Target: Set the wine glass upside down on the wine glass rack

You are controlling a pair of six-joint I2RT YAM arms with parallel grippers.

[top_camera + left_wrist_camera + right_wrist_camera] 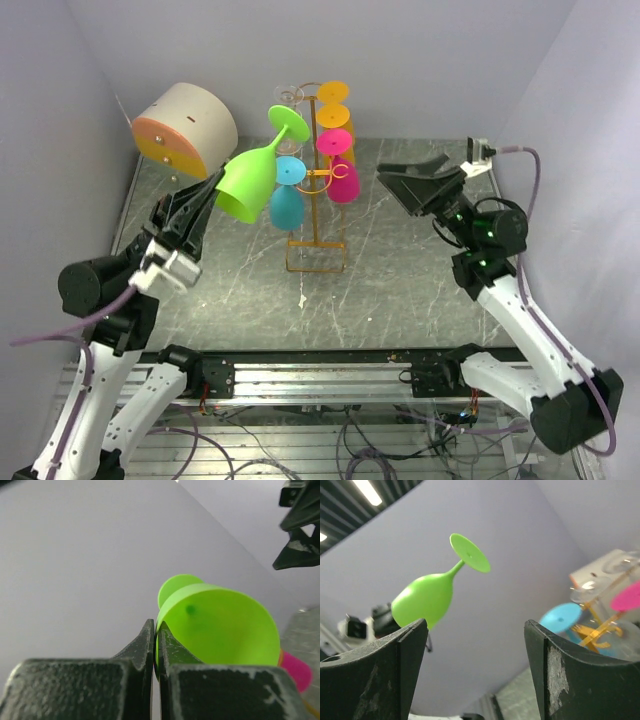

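Contact is firm on your left side: the left fingers (200,200) are pinched shut on the rim of the green wine glass (250,175), with one finger inside the bowl and one outside, as your left wrist view shows. The glass hangs in the air over the far left part of the counter (400,290). It is tilted, its mouth down toward your arm and its foot up and toward the wine glass rack (318,215). The foot sits just beside the rack's upper left hooks; you cannot tell whether it touches them.

The rack stands upright near the middle of the counter, with a blue glass (287,205) and a pink glass (345,182) hanging on it upside down.

Your right fingers (410,185) are spread wide and hold nothing, near the far right corner.

A cream drum (190,120) sits by the far left corner.
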